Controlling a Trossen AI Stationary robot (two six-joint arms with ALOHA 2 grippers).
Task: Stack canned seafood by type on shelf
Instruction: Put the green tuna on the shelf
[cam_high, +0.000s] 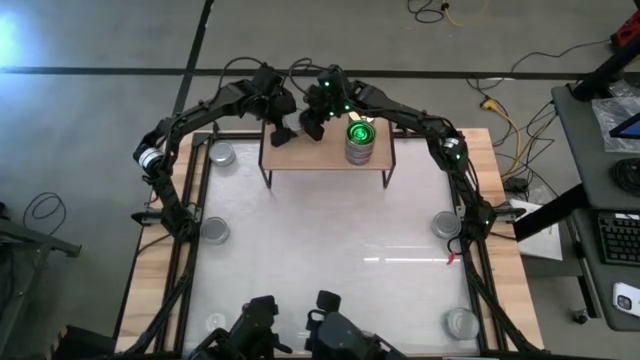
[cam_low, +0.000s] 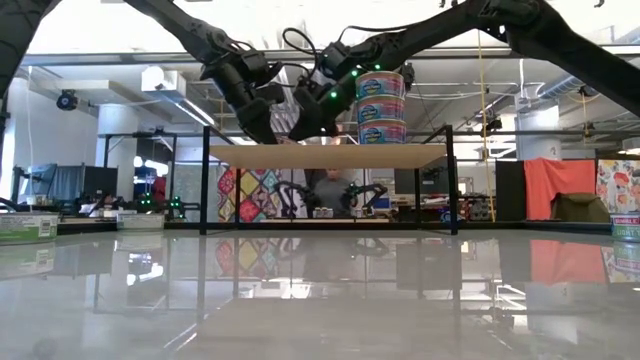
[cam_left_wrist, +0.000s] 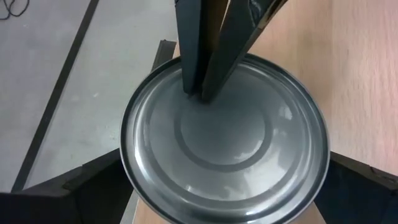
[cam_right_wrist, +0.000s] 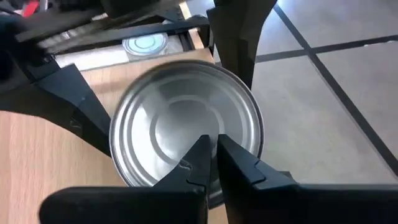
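The shelf (cam_high: 300, 158) stands at the table's far middle. Toward its right end three tins (cam_low: 381, 105) are stacked. At its left end a silver-topped tin (cam_left_wrist: 224, 137) sits between the wide-apart fingers of my left gripper (cam_left_wrist: 224, 163), one finger on each side of its wall. My right gripper (cam_right_wrist: 211, 149) is shut, with its tips down on that tin's lid. In the high view both grippers (cam_high: 290, 128) (cam_high: 314, 124) crowd over the shelf's left end and hide part of the tin. Whether the tin rests on the plank, I cannot tell. My left gripper's fingers (cam_right_wrist: 84, 115) lie close along the tin's side wall, coming slantwise from above and the table's left; whether they touch it, I cannot tell. My right gripper sets its shut fingertips (cam_left_wrist: 200, 93) on the tin's lid (cam_right_wrist: 186, 124), off centre. Its fingers slant down from the table's right side.
Several loose tins lie on the table: two at the left (cam_high: 221, 153) (cam_high: 215, 230), two at the right (cam_high: 446, 224) (cam_high: 461, 321). The middle of the table in front of the shelf holds nothing. The shelf's left edge and black leg (cam_left_wrist: 163, 50) are right beside the tin.
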